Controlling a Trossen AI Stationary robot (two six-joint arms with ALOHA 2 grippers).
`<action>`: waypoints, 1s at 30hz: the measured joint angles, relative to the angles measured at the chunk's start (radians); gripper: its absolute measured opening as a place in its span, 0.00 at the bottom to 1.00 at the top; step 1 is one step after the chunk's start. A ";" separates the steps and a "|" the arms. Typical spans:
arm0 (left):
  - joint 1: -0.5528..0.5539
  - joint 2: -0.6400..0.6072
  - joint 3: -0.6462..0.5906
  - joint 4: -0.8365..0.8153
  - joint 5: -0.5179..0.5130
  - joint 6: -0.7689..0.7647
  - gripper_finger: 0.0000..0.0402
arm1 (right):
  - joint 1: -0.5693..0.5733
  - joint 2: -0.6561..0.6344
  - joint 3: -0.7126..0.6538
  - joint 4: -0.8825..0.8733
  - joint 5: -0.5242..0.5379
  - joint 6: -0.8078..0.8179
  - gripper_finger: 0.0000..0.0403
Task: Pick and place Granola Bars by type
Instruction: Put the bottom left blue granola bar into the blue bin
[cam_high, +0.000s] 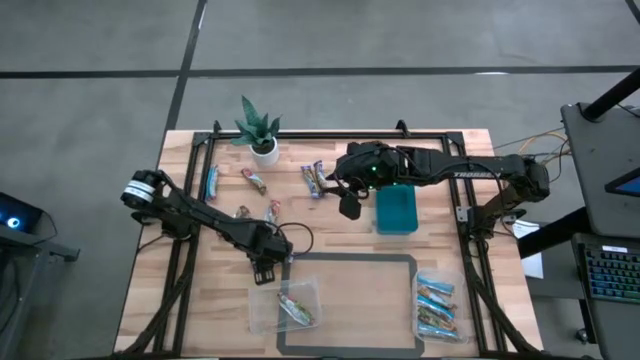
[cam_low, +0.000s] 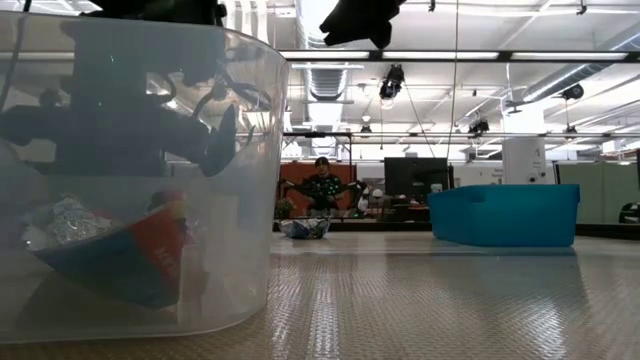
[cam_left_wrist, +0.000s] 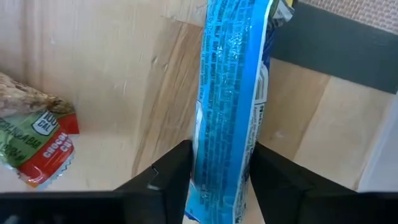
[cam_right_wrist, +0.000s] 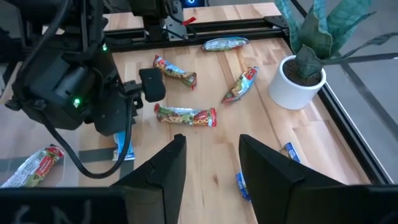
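My left gripper (cam_high: 268, 268) points down at the far left corner of a clear tub (cam_high: 285, 305), closing on a bright blue granola bar (cam_left_wrist: 230, 93). The tub holds one multicoloured bar. Loose bars lie flat on the wood farther back: multicoloured ones (cam_right_wrist: 185, 116) (cam_right_wrist: 175, 70) (cam_right_wrist: 241, 84) and blue ones (cam_right_wrist: 289, 152). My right gripper (cam_right_wrist: 208, 146) hangs open and holds nothing, high over the table beside the teal bin (cam_high: 396, 212). My left gripper has the blue bar between its two fingers (cam_left_wrist: 171, 174), one on each long side of the wrapper near one end (cam_left_wrist: 217, 168). The fingers come from above and lie along the bar. The bar (cam_right_wrist: 122, 146) runs lengthwise from them; I cannot tell whether it touches the table.
A second clear tub (cam_high: 438, 308) at the near right holds blue bars. A potted plant (cam_high: 262, 135) stands at the far edge. A black tape rectangle (cam_high: 350, 260) marks the near middle of the table. In the low view the near tub's wall (cam_low: 240, 200) fills the left.
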 joint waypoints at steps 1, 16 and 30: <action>0.000 0.000 0.000 -0.001 0.000 0.000 0.33 | 0.000 -0.003 0.000 0.002 0.000 0.000 0.34; 0.000 -0.003 0.008 -0.005 -0.007 0.028 0.04 | 0.000 -0.070 0.000 0.002 0.004 0.045 0.34; 0.036 -0.144 0.106 -0.009 -0.160 0.039 0.03 | -0.001 -0.143 0.000 -0.003 0.075 0.045 0.34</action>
